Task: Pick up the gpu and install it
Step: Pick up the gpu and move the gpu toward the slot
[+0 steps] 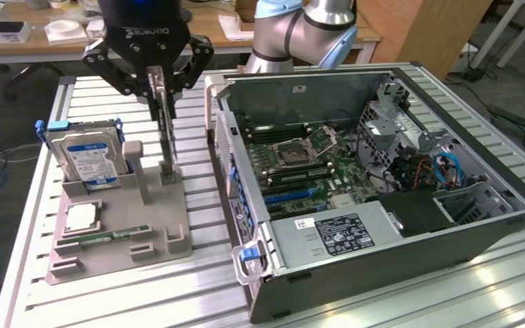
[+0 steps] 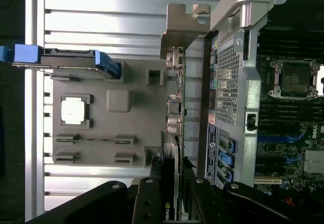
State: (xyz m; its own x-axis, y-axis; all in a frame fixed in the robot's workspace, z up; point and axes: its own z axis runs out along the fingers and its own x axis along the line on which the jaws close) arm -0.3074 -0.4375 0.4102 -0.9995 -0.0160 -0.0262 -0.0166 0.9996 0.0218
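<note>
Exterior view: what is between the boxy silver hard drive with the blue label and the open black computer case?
In the exterior view, the thin dark gpu card hangs on edge, lifted out of the grey holder tray, the black gripper shut on it.

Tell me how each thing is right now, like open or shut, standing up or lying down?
gripper: shut on the gpu's top part.
gpu: hanging upright, lifted out of the gray holder.
hard drive: standing upright in the holder.
processor chip: lying flat in its pocket.
memory strip: lying flat on the holder.
computer case: on its side, open, motherboard showing.
</note>
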